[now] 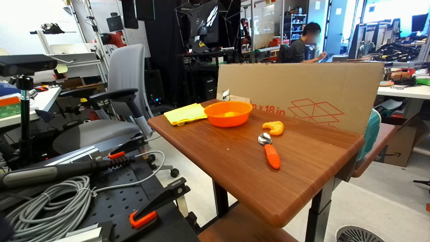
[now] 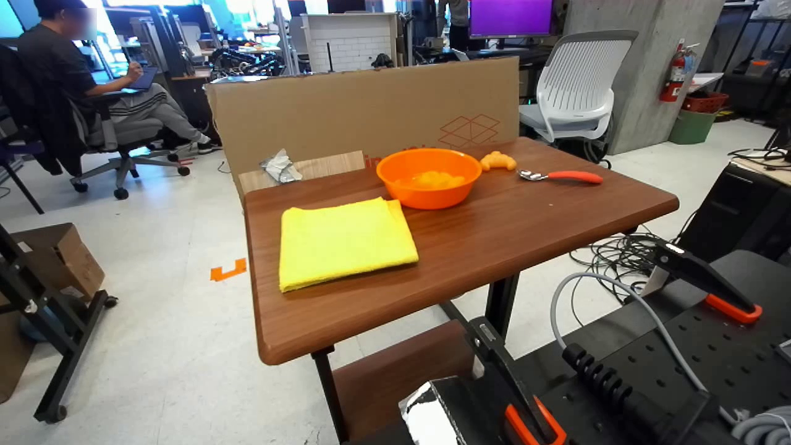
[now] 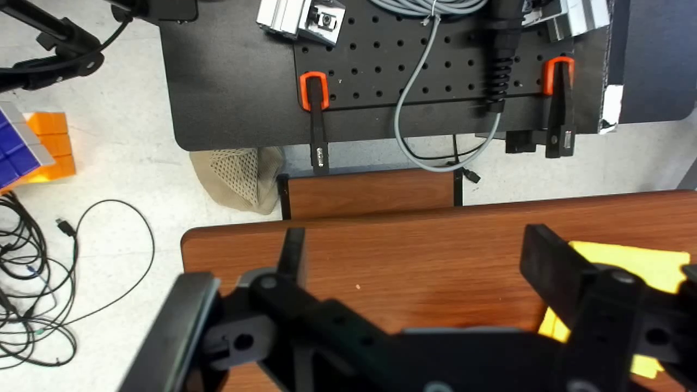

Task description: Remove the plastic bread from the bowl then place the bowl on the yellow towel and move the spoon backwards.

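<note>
In an exterior view the towel (image 2: 346,244) shows its whole top, just beside the bowl (image 2: 429,199), but I cannot tell whether they touch; the bread (image 2: 435,180) lies in the bowl. Both exterior views show the croissant (image 1: 276,128) and the spoon (image 1: 272,156) near each other on the bench (image 1: 215,148). The wrist view has the end effector (image 3: 416,245), fingers (image 3: 292,256) spread wide, gripping nothing, one partly hiding the towel; that view alone takes in a blue and orange block (image 3: 38,147)
</note>
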Controlling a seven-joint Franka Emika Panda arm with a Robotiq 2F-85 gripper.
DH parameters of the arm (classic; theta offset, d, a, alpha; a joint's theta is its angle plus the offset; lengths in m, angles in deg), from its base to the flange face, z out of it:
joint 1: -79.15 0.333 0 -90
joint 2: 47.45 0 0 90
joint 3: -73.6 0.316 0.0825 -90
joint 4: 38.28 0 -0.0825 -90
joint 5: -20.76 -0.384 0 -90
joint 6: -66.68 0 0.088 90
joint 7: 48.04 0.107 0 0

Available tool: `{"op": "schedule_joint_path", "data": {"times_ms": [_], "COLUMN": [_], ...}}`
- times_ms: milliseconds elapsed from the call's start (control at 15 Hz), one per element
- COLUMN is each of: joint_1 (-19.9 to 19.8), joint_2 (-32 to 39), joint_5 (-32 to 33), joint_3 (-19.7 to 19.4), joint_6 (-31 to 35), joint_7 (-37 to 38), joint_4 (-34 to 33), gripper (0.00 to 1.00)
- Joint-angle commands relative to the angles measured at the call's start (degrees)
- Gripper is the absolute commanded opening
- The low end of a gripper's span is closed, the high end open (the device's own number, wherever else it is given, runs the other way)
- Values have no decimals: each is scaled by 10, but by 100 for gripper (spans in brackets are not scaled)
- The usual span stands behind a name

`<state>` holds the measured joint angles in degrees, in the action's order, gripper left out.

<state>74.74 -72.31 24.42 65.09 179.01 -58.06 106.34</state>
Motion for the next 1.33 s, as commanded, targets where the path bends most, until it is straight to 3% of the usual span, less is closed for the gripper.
{"op": "schedule_joint_path", "data": {"times_ms": [0,533,1267], "joint_1": [-3,-3,15], "joint_2": [0,0,55], "joint_5": [-2,-2,-10], "joint_3": [3,3,23], "joint_6": [-1,-1,115], "joint_7": [-1,-1,3], "joint_4": [-1,-1,-36], "gripper": [100,100,100]}}
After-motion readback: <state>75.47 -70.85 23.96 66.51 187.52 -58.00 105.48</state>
